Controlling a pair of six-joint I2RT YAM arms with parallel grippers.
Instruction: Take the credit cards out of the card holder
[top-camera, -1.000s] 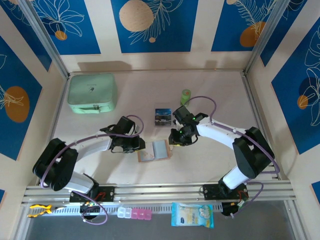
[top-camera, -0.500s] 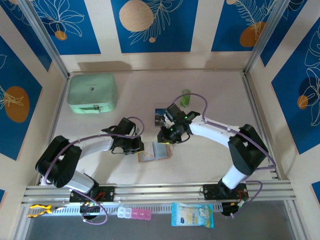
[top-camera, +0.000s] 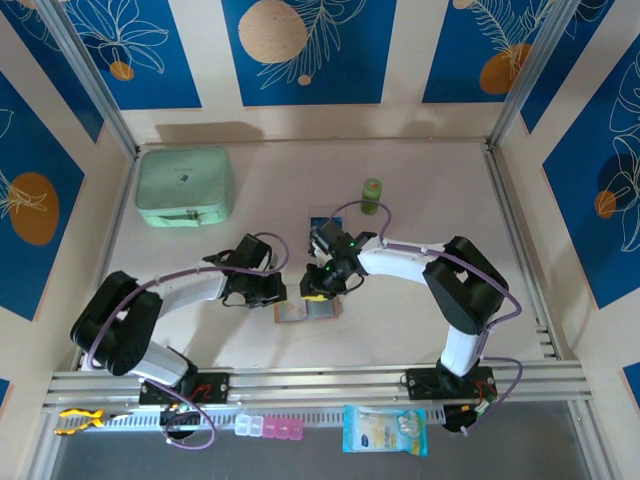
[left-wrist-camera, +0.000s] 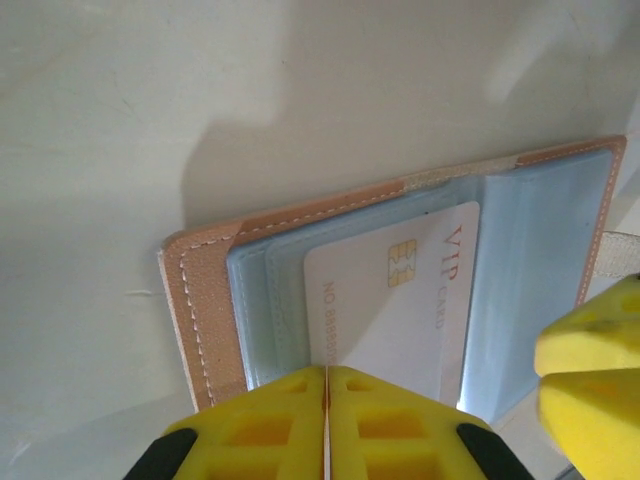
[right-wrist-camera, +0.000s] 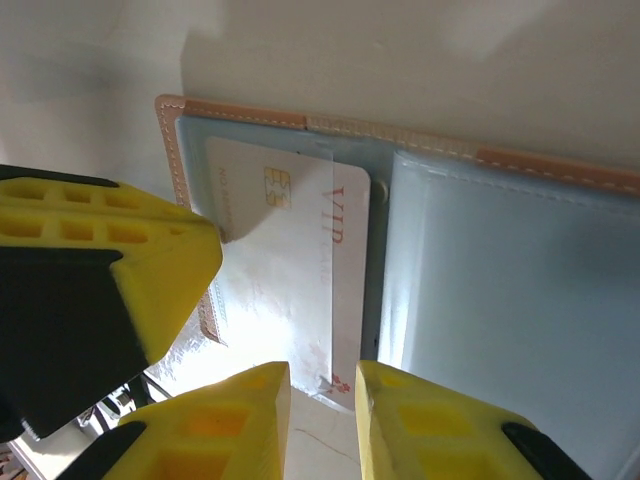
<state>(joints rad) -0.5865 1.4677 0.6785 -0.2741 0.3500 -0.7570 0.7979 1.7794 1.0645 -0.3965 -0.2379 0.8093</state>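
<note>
The card holder (top-camera: 296, 312) lies open on the table, tan outside with pale blue pockets (left-wrist-camera: 520, 270). A white credit card (left-wrist-camera: 400, 300) with a chip and "VIP" print sits in its left pocket (right-wrist-camera: 290, 250). My left gripper (top-camera: 281, 293) is shut, its yellow fingers meeting (left-wrist-camera: 327, 375) on the holder's left side by the card. My right gripper (top-camera: 320, 289) is slightly open (right-wrist-camera: 323, 385), its fingers either side of the card's end without clamping it. Another dark printed credit card (top-camera: 319, 221) lies behind, partly under the right arm.
A mint-green zip pouch (top-camera: 185, 185) sits at the back left and a small green bottle (top-camera: 372, 192) at the back centre. Below the front rail lie a yellow tool (top-camera: 80, 418), a pill box (top-camera: 268, 428) and a blue packet (top-camera: 385, 430).
My right arm has swung left and forward, bringing its gripper from beside the loose card onto the holder. The left gripper has closed at the holder's edge.
</note>
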